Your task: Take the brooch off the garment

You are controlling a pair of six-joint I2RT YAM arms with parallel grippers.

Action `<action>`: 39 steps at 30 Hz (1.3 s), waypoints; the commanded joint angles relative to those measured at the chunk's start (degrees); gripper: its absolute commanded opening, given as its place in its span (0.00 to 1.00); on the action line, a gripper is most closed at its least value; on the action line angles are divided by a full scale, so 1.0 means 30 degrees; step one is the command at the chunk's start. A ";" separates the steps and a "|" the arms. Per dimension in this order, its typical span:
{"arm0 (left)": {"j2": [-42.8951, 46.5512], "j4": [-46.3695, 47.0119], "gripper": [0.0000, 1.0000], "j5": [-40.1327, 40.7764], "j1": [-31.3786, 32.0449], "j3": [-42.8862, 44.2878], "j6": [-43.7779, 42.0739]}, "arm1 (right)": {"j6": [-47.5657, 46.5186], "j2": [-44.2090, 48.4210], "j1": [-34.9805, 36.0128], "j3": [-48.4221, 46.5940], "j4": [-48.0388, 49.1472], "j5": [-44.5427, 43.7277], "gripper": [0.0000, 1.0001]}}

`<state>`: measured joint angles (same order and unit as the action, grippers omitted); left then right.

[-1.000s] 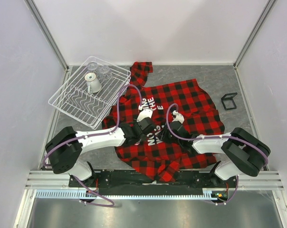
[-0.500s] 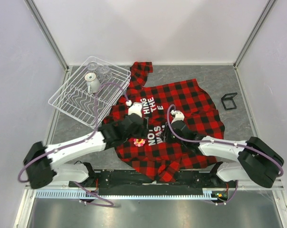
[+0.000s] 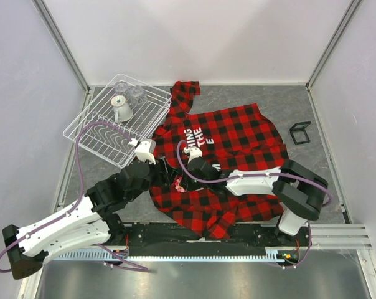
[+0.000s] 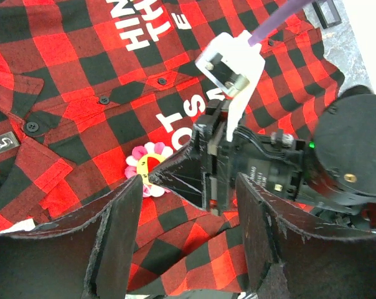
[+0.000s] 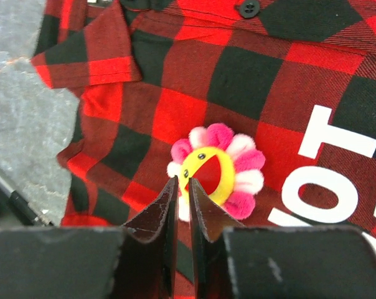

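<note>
right gripper (image 5: 182,184) has its tips nearly pressed together at the lower left edge of the brooch (image 5: 219,168); i cannot tell whether it pinches a petal. left gripper (image 4: 187,187) hangs spread wide nearby, holding nothing. the brooch sits on the shirt (image 5: 238,81), just left of the white lettering (image 5: 337,140).

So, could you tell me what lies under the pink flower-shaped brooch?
The red-and-black plaid shirt, lying on the grey table. The pink flower-shaped brooch hides its own fastening.

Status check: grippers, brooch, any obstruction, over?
Left gripper open, holding nothing. Right gripper nearly shut, tips at brooch edge, grip unclear. Brooch on shirt, not yet off. Nothing covering it.
</note>
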<state>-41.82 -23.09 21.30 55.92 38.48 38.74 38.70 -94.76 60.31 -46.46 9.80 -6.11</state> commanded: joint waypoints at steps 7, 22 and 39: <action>0.0318 0.0256 0.67 -0.0098 -0.0095 -0.0316 0.0681 | -0.0563 -0.1460 0.0285 -0.0332 -0.1011 -0.2446 0.22; 0.1284 0.0227 0.66 0.0457 -0.0096 -0.0492 0.0591 | -0.3113 -0.4066 0.4181 -0.4990 -0.7251 -1.0882 0.44; 0.2957 0.0488 0.59 0.1691 -0.0096 -0.2278 0.2174 | -0.3174 -0.0731 0.4068 -0.3998 -0.5172 -0.8689 0.55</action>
<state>-32.49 -28.23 23.66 55.68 33.06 40.53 28.95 -102.50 72.86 -59.02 -7.42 -35.16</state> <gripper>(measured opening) 0.596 0.567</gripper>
